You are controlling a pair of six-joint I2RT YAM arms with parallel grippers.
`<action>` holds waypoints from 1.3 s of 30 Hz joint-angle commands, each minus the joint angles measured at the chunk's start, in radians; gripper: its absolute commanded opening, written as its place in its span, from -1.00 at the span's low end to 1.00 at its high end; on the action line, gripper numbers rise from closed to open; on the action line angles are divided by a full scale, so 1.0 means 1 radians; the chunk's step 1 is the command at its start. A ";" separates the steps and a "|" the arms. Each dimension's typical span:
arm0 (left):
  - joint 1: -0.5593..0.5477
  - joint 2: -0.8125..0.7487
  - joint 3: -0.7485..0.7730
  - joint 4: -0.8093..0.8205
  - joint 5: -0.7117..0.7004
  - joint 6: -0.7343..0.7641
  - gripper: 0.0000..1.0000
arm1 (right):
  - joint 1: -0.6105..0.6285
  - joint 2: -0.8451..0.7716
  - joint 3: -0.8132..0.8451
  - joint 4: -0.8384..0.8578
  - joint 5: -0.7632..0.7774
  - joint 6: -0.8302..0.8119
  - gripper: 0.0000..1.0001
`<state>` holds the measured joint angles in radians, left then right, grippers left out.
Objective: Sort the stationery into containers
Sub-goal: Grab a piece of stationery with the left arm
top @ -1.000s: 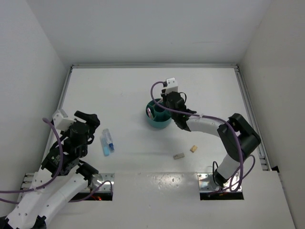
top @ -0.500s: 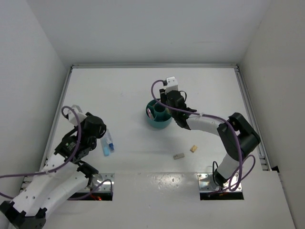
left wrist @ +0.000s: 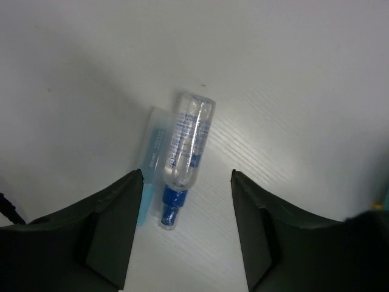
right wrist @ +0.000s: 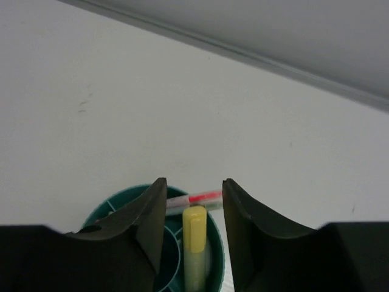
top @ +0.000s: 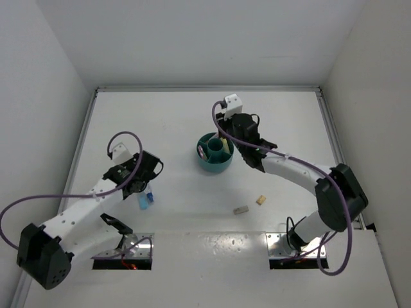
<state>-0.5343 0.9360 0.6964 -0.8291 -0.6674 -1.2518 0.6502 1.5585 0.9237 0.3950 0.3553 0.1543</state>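
Left claw (left wrist: 186, 174) apart, empty; beneath, one blue-capped clear marker (left wrist: 185, 152), one mint marker (left wrist: 152, 164), touching. Right claw (right wrist: 193, 182) apart over round teal plastic organiser (top: 214, 169) holding one yellow marker (right wrist: 194, 243), two pink pens (right wrist: 197, 198). Tan block (top: 261, 199), grey block (top: 241, 210) behind.

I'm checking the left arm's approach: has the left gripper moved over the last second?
Yes. The left gripper has come down, from just left of the blue marker to directly over it, nearer the teal organiser.

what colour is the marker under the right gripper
Yellow: the marker shows best in the right wrist view.
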 commanded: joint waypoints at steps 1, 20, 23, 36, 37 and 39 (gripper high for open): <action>0.014 0.107 0.028 0.002 -0.004 -0.044 0.31 | -0.004 -0.095 0.076 -0.100 -0.142 -0.042 -0.10; 0.206 0.132 -0.187 0.171 0.213 -0.052 0.13 | -0.014 -0.275 -0.014 -0.131 -0.322 -0.136 -0.97; 0.215 0.171 -0.207 0.215 0.223 -0.032 0.13 | -0.023 -0.275 -0.023 -0.131 -0.322 -0.136 -0.97; 0.224 0.336 -0.189 0.292 0.261 -0.001 -0.24 | -0.023 -0.275 -0.023 -0.131 -0.331 -0.108 -0.97; 0.224 0.336 -0.189 0.292 0.261 -0.001 -0.36 | -0.023 -0.275 -0.023 -0.131 -0.331 -0.108 -0.97; 0.234 0.336 -0.189 0.292 0.261 -0.001 -0.43 | -0.023 -0.284 -0.023 -0.131 -0.331 -0.108 -0.97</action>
<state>-0.3187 1.2472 0.5201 -0.5667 -0.4480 -1.2411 0.6308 1.3128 0.9012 0.2302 0.0406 0.0303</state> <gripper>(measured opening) 0.320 0.014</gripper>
